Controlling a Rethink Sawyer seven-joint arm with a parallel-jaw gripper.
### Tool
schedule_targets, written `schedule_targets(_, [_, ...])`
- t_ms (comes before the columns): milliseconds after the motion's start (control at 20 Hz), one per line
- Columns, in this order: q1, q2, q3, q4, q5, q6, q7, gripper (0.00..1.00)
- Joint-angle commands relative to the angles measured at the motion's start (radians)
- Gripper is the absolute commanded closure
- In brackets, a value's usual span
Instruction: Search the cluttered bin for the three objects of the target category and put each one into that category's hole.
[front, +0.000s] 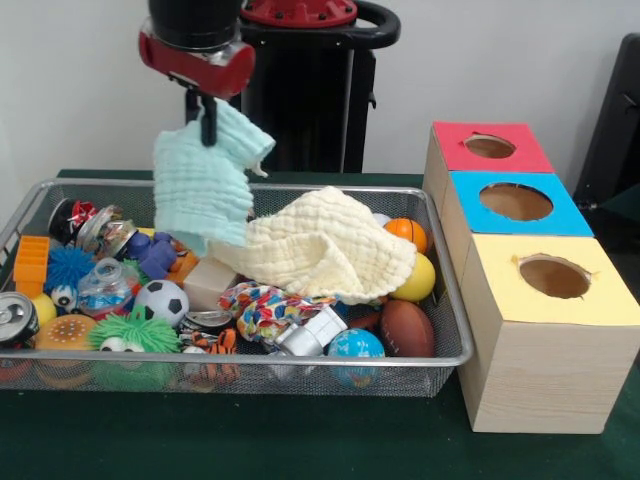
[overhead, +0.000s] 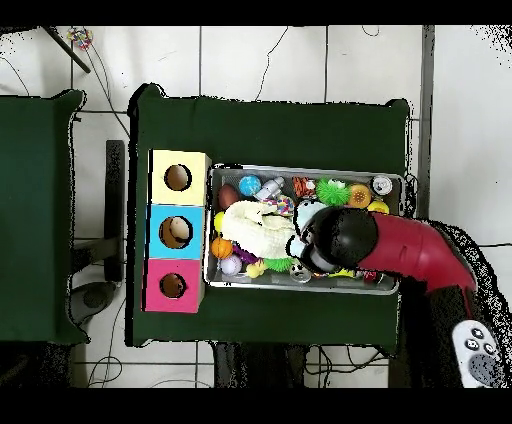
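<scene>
You have the wire bin packed with toys, three hole boxes just beside it, and a cream cloth draped over the middle clutter. Your gripper pinches a pale green cloth, hanging above the bin's far rim. Overhead, the arm partly hides that cloth.

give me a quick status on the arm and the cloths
Gripper shut on mint cloth, lifted above wire bin. Cream cloth still on the toy pile. Box holes unobstructed.
</scene>
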Motion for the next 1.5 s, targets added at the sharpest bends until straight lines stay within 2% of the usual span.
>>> schedule_targets(50, [-0.103,0.031,0.047,0.158,-0.149,-0.120,-0.231,1.00])
schedule_targets(400, [-0.172,0.102,0.103,0.180,-0.226,-0.241,-0.210,1.00])
schedule_targets(600, [-0.204,0.117,0.135,0.189,-0.241,-0.258,-0.216,1.00])
schedule_targets(650, [-0.217,0.118,0.153,0.192,-0.245,-0.254,-0.213,0.00])
schedule_targets(1000, [-0.190,0.104,0.162,0.181,-0.200,-0.201,-0.145,0.00])
schedule_targets(1300, [-0.143,0.043,0.167,0.158,-0.151,-0.142,-0.094,0.00])
schedule_targets(1400, [-0.124,0.034,0.157,0.133,-0.159,-0.162,-0.069,0.00])
schedule_targets(1500, [-0.110,0.055,0.156,0.101,-0.178,-0.220,-0.048,0.00])
